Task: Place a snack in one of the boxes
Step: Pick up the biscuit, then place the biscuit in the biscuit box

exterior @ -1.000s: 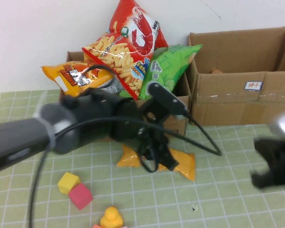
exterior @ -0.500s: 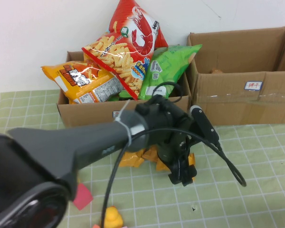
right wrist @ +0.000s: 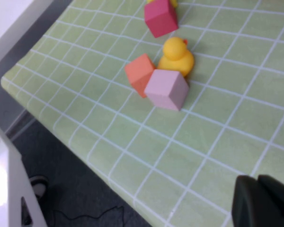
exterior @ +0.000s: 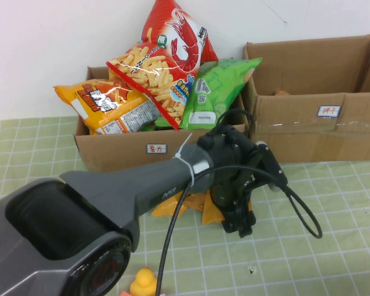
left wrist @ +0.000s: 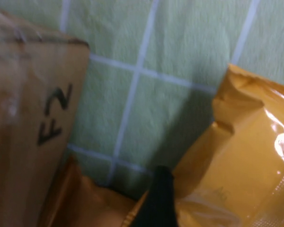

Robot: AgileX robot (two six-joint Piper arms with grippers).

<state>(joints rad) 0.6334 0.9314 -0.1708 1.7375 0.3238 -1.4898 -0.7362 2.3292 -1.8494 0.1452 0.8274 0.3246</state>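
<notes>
An orange snack bag (exterior: 172, 208) lies flat on the green mat in front of the left cardboard box (exterior: 111, 151). My left gripper (exterior: 239, 223) is down on the bag's right end. In the left wrist view the bag (left wrist: 246, 156) fills the space beside one black finger (left wrist: 159, 198), and the jaws stand open around it. The right cardboard box (exterior: 308, 132) stands at the back right. My right gripper (right wrist: 262, 203) is shut and empty, hovering near the table's front edge, out of the high view.
The left box holds orange (exterior: 108, 105), red (exterior: 166, 61) and green (exterior: 219, 89) snack bags piled above its rim. A yellow duck (right wrist: 177, 56) and pink (right wrist: 160, 18), orange (right wrist: 141, 73) and pale pink (right wrist: 166, 89) cubes sit near the front table edge.
My left arm has swung right and down, bringing its gripper onto the orange bag. The right gripper has dropped out of the high view.
</notes>
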